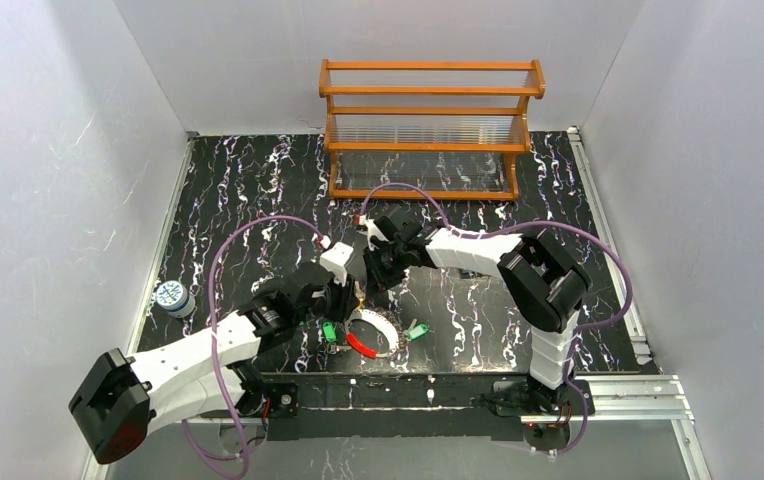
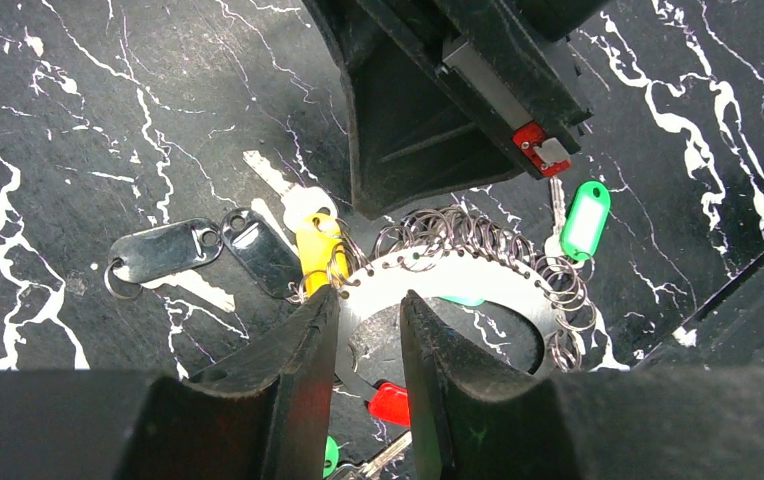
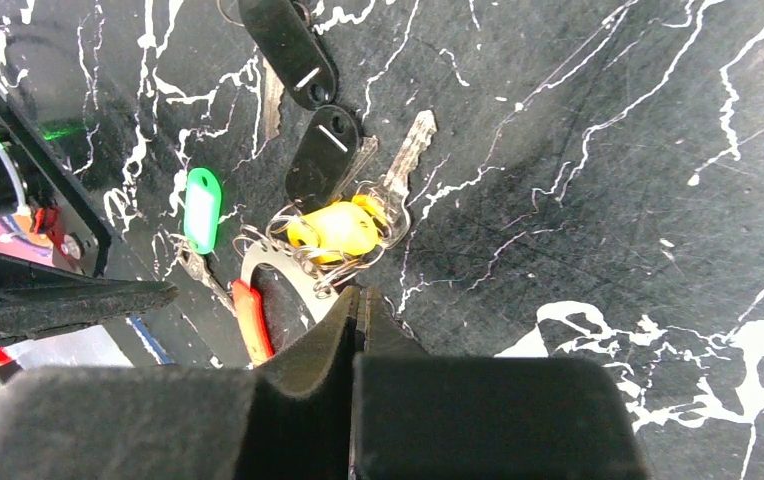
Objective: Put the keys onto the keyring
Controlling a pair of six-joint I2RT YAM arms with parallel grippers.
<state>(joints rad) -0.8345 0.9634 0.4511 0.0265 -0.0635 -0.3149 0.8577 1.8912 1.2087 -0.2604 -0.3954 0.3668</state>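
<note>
The keyring (image 1: 385, 322) is a white band with a red part and many small wire rings, lying near the table's front; it also shows in the left wrist view (image 2: 478, 272) and the right wrist view (image 3: 256, 266). The yellow key (image 2: 316, 250) (image 3: 336, 228) lies against its wire rings. One green key (image 1: 416, 331) (image 2: 585, 218) lies right of the ring and another (image 1: 329, 331) lies left. My left gripper (image 2: 368, 298) is open, its fingers above the band. My right gripper (image 3: 358, 292) is shut, its tip touching the wire rings by the yellow key.
Two black tags (image 2: 163, 250) (image 2: 263, 250) and a bare silver key (image 3: 408, 155) lie beside the yellow key. A wooden rack (image 1: 428, 125) stands at the back. A small round container (image 1: 171, 297) sits at the left edge. Grey walls enclose the table.
</note>
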